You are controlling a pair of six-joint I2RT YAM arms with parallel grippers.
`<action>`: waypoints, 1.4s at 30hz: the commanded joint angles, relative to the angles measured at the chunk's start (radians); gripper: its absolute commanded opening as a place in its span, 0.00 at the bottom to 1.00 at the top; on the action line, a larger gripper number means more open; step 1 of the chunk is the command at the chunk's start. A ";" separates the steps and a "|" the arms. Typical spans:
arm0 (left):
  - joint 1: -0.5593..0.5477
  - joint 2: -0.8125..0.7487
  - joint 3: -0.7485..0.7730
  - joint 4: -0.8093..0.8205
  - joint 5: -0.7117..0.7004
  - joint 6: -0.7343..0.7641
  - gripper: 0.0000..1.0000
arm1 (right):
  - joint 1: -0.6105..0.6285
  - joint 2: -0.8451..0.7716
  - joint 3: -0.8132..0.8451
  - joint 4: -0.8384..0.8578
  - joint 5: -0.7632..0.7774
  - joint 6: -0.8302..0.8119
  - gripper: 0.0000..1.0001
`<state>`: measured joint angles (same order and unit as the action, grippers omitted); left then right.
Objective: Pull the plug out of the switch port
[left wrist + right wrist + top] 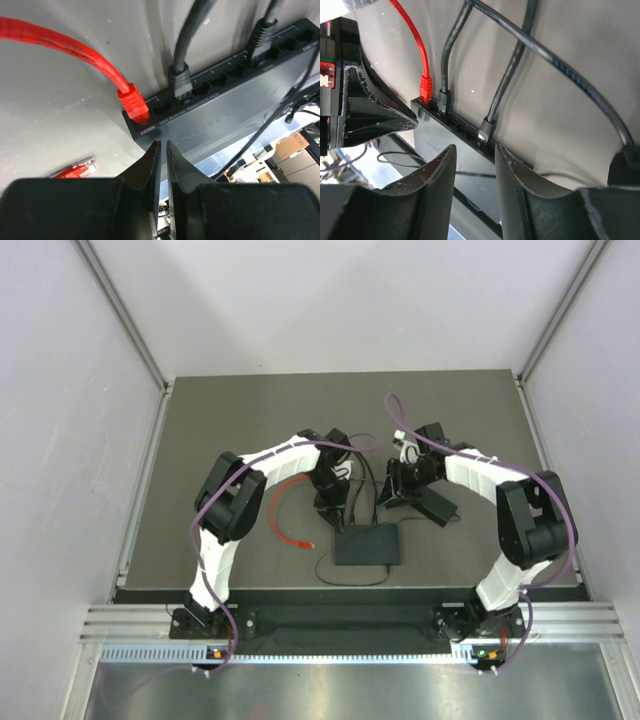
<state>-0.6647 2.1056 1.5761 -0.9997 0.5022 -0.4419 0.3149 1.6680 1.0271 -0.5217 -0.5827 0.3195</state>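
Left gripper (162,147): fingers almost together, with only a thin slit between the tips and nothing clamped in it. In the left wrist view the tips sit over the top face of the switch (235,110); whether they touch it cannot be told.

Right gripper (475,160): fingers (437,172) apart, with a clear gap between them. The dark top face of the switch shows through that gap, and nothing is gripped.

Switch position: flat on the grey table (200,420), at 6 o'clock from both grippers in the top view, with the socket row on its far edge.

Port occupancy, left wrist view:
- red plug (134,105) seated in the end socket, at 11 o'clock from the left fingertips; its red cable (60,42) runs off toward 10 o'clock.
- first black plug (180,80) at 12 o'clock, two sockets along.
- second black plug (260,37) at 1 o'clock, further along the row.

A loose red connector (77,170) lies on the table at 9 o'clock from the left fingertips, apart from the switch.

Obstructions: the black cables (520,60) rise from the sockets and cross in front of the right gripper. A black power adapter (437,505) lies near the switch, at 2 o'clock from it in the top view.
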 commanded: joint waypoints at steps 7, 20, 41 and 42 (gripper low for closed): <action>0.004 0.027 -0.008 -0.017 -0.008 0.023 0.14 | -0.074 0.082 -0.028 0.092 -0.181 -0.151 0.39; 0.004 0.050 -0.002 -0.013 0.012 0.040 0.14 | -0.091 0.185 -0.073 0.164 -0.315 -0.203 0.40; 0.004 0.060 -0.002 -0.001 0.016 0.058 0.14 | -0.091 0.249 -0.104 0.219 -0.373 -0.227 0.35; 0.004 0.059 -0.004 0.000 0.016 0.060 0.14 | -0.089 0.253 -0.098 0.219 -0.373 -0.221 0.35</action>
<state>-0.6628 2.1365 1.5761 -1.0073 0.5587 -0.4152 0.2333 1.8885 0.9062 -0.3271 -0.9909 0.1482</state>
